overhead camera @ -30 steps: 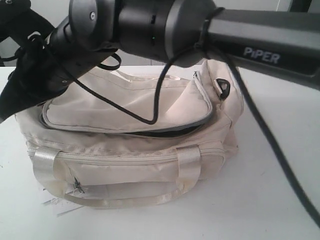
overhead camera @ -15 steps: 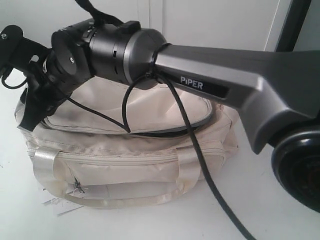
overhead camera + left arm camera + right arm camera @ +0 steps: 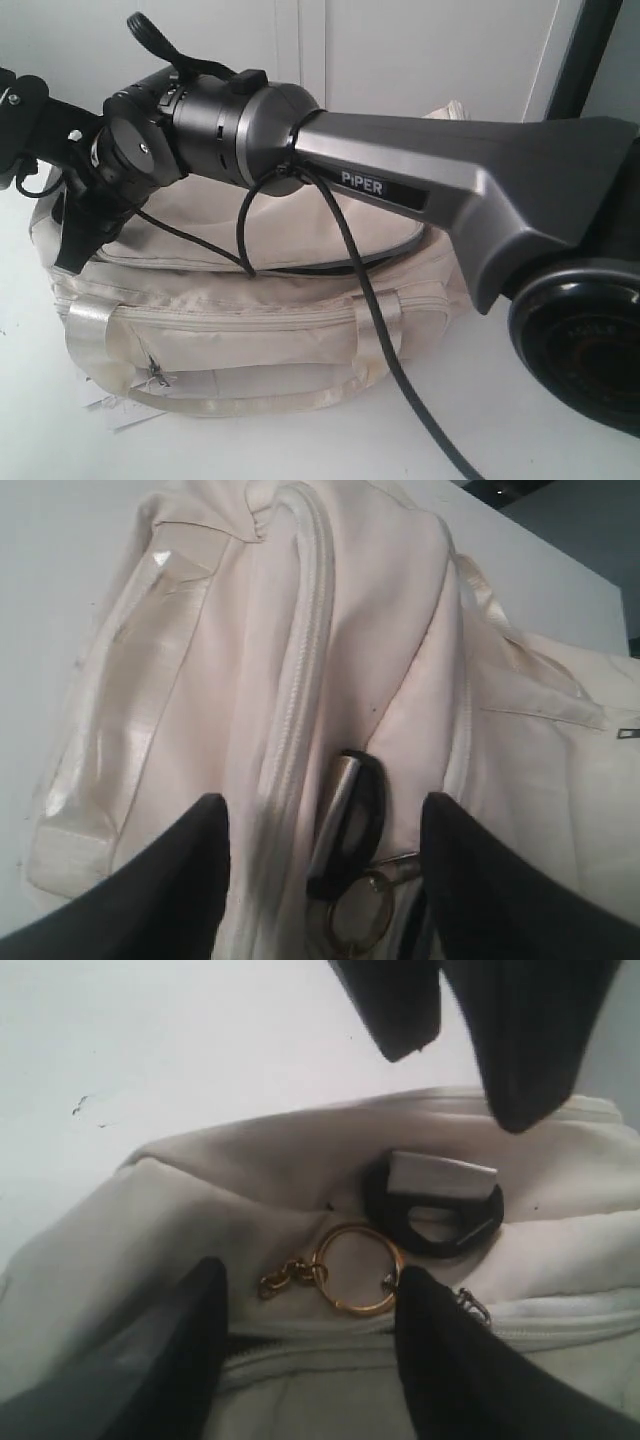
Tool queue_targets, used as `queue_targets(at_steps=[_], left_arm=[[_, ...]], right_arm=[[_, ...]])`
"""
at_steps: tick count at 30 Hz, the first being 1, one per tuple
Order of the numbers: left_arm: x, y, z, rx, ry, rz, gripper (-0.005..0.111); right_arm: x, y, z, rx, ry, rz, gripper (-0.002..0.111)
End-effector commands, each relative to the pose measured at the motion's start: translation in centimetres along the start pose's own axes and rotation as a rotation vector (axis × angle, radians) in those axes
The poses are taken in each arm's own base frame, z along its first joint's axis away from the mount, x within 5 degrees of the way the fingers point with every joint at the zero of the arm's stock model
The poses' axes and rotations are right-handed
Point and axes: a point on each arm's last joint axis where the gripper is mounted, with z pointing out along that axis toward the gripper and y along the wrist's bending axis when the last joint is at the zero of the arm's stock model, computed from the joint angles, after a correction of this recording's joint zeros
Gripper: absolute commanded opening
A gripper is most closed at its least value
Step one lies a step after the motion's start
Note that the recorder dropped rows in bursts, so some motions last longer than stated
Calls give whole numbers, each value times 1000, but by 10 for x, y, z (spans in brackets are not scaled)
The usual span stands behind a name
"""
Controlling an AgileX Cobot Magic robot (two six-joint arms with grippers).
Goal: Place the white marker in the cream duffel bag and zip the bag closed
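- cream duffel bag (image 3: 250,330) sits on white counter (image 3: 300,450), filling centre-left of the exterior view, long side to camera
- white marker: not visible in any view, cannot tell where it is
- right arm (image 3: 450,170) comes in from 3 o'clock and reaches across the bag top to its 9 o'clock end
- black link of the left arm (image 3: 22,115) is at that same end
- black cable (image 3: 370,300) droops from the right arm over the bag front, toward 5 o'clock
- shiny strap handle (image 3: 90,335) lies on the near side; paper tag (image 3: 112,412) pokes out from under the bag at 7 o'clock
- dark slit along the grey edge of the top flap (image 3: 330,268) on the near side; cannot tell how far the zip is run
- left gripper (image 3: 322,810): released, jaws wide, holding nothing, over the bag end with the black D-ring (image 3: 350,820) lying between them
- right gripper (image 3: 305,1280): released, jaws apart, nothing clamped, gold ring (image 3: 355,1310) lying between them on the fabric
- short gold chain (image 3: 280,1280) hangs off the ring
- same D-ring just beside the gold ring, with a cream strap through it
- left gripper's fingers (image 3: 530,1050) show in the right wrist view, just beyond the D-ring and clear of it
- zip track (image 3: 540,1332) next to the ring looks open at that end
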Motion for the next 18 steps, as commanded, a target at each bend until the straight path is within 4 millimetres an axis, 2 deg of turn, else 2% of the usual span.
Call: queue_targets(at_steps=[1,5,12,15,18], left_arm=[[0,2,9,107,7,-38,61],[0,7,17,136,20,-57,59],[2,12,24,153,42,-82,52],[2,13,26,170,44,-72,40],[2,11,26,204,41,-64,19]], right_arm=[[0,1,0,-13,11,13,50],[2,-1,2,-5,7,14,50],[15,7,22,-23,37,13,50],[17,9,30,-14,19,13,50],[18,9,33,0,2,3,44]])
